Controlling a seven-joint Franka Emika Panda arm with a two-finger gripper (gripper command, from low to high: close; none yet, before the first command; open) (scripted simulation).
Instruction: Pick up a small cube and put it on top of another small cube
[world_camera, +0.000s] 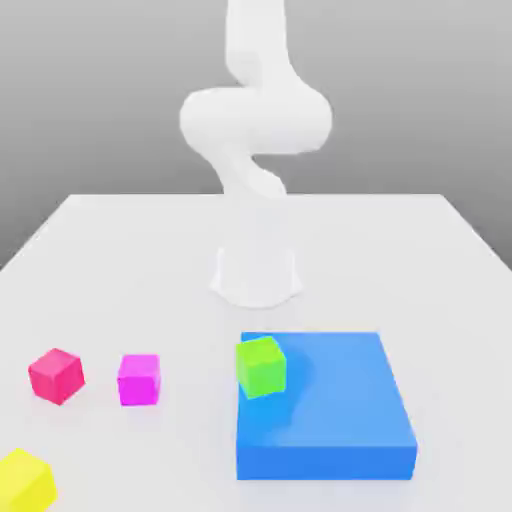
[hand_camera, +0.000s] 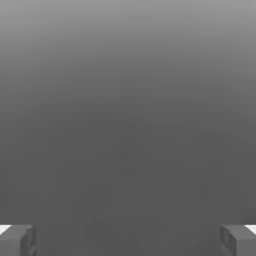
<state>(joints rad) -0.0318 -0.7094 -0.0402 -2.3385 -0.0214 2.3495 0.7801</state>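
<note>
Has gripper (hand_camera: 128, 242) spread wide; shows green cube (world_camera: 261, 368) slightly turned by blue block's (world_camera: 330, 400) edge toward the exterior view's left, magenta cube (world_camera: 139, 380) squarer

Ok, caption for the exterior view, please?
Green cube on the blue block; red, magenta and yellow cubes on the table.

In the hand view, the gripper (hand_camera: 128, 240) has its two dark grey fingers (hand_camera: 232, 240) spread well apart, with nothing between them; each is cut off by the picture's edge; a small white patch (hand_camera: 5, 228) shows beside one finger, and a matching one beside the other; the rest is a plain grey background (hand_camera: 128, 115), smooth and without any marking; its shade runs gradually from lighter grey, far from the fingers, to darker grey near them.
</note>
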